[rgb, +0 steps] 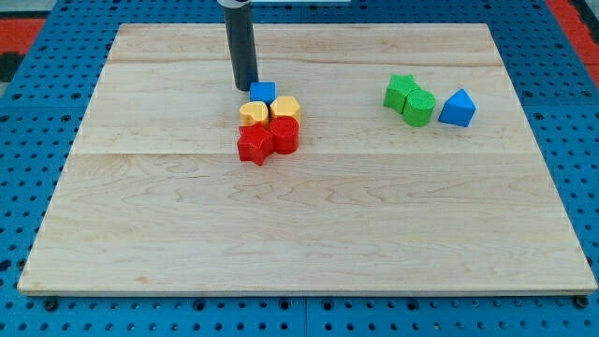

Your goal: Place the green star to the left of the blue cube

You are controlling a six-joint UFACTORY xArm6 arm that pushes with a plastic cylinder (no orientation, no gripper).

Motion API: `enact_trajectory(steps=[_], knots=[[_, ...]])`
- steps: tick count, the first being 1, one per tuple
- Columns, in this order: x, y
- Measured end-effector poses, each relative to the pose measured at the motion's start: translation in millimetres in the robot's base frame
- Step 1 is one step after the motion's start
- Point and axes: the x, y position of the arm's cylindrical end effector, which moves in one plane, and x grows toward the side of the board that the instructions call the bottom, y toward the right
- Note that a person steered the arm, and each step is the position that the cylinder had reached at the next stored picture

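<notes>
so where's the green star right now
The green star sits at the view's upper right, touching the green cylinder, far right of the blue cube.

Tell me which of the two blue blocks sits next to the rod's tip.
The blue cube, at the top of the central cluster, right beside my tip. The other blue block lies far off on the view's right, next to the green pieces.
</notes>
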Motion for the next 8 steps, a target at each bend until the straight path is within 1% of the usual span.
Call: enact_trajectory(steps=[1,2,3,4,5,6,7,8], knots=[[-31,7],[-53,92],[-54,215],[-32,339],[14,363],[60,339],[60,280],[32,216]])
